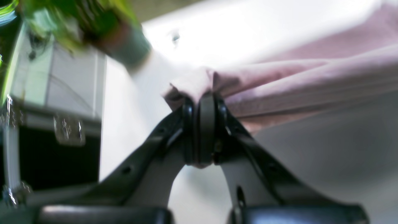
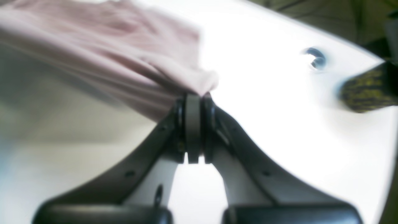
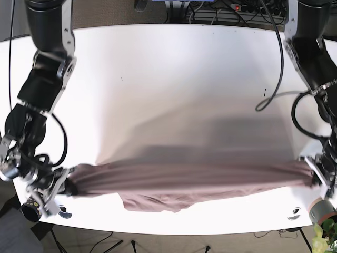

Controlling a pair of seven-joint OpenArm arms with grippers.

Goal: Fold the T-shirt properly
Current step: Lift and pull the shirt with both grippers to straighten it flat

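Left gripper [image 1: 201, 102] and right gripper [image 2: 193, 99] were both clamped on the pink T-shirt [image 3: 189, 176], stretched taut (blurry) along the near edge of the white table [image 3: 174, 79], arms reaching low from the far corners.

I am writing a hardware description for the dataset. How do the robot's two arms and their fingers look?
Both arms are black, built of blocky segments, with loose black cables looping beside them. Each gripper, left and right, has two dark curved fingers that taper from a wide base to narrow tips, with small round holes along them.
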